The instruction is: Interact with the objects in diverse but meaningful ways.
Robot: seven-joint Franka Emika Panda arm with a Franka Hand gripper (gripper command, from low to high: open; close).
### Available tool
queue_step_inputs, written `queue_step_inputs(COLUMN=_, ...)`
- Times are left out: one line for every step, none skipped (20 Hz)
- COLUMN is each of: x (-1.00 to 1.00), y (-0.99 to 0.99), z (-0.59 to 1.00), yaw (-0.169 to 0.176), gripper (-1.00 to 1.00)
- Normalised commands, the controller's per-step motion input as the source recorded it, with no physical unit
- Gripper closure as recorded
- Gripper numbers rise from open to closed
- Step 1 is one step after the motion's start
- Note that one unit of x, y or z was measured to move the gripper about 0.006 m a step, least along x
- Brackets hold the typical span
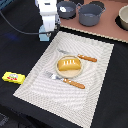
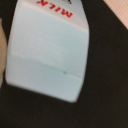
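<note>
Closest to the wrist camera, a light-blue milk carton (image 2: 47,50) fills the frame, seen against the dark bench (image 2: 107,75). Whether the jaws are open or gripping it cannot be told. Farther off, the gripper (image 1: 46,31) hangs at the placemat's (image 1: 95,70) far corner. If knocked, the carton could slip and topple.

Red capitals reading "MILK" run along the upper edge of the light-blue and white carton (image 2: 47,47) in the wrist view. The flat yellow packet (image 1: 13,77) carries a red mark, too blurred to read.
</note>
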Motion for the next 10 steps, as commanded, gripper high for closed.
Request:
queue_step_inputs(x=-0.01, y=-0.62, z=0.71, yaw=-0.054, gripper=-1.0)
queue_step_inputs(x=-0.04, y=-0.62, z=0.65, yaw=-0.052, gripper=-1.0)
queue_step_inputs(x=-0.05, y=-0.63, z=0.59, yaw=-0.047, gripper=-1.0)
queue_step_inputs(x=-0.1, y=-0.65, z=0.52, yaw=-0.035, gripper=-1.0)
queue_step_inputs(x=-0.1, y=-0.66, z=0.5, yaw=-0.031, gripper=-1.0)
queue_step_inputs(x=-0.1, y=-0.68, z=0.48, yaw=-0.03, gripper=-1.0)
queue_step_inputs(x=-0.1, y=-0.72, z=0.43, yaw=-0.025, gripper=-1.0)
queue_step_inputs(x=-0.1, y=-0.77, z=0.34, yaw=-0.016, gripper=-1.0)
queue_step_inputs(x=-0.09, y=-0.8, z=0.28, yaw=-0.005, gripper=-1.0)
queue_step_inputs(x=-0.09, y=-0.82, z=0.2, yaw=0.0, gripper=-1.0)
